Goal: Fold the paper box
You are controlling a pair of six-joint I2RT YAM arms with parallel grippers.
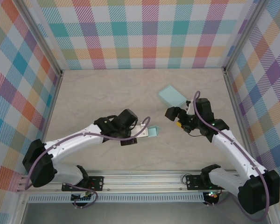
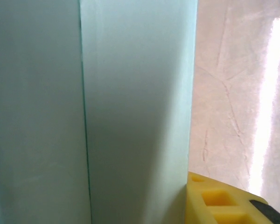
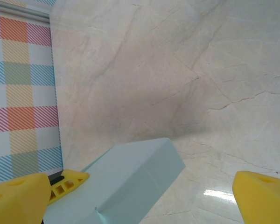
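Right now the left hand [image 1: 141, 132] squeezes one end of the paper box [image 1: 153, 132]. It looks like a blue-green box, held up close to the middle of the bench [image 1: 98, 93], at about 5 o'clock from it. Up close, the box shows a straight fold line running up it, and one yellow finger [image 2: 224, 203] sits right at its edge.

The right hand [image 1: 174, 114] is wide open and holds nothing. It hangs at about 6 o'clock from a second blue-green piece [image 1: 171, 95]. That piece looks folded into a low box shape and rests at about 1 o'clock from the bench's middle. From the right wrist, the box in the left hand shows low between that hand's two yellow fingers. I cannot tell if the nearer finger touches it.

I think the job now is to bend the box along its line. To do that well, the left hand should hold firm but not crush the paper. The right hand should come in slowly and push right beside the fold line, not far from it. Paper is thin, so a fast push may crumple it or pull it out of the grip.
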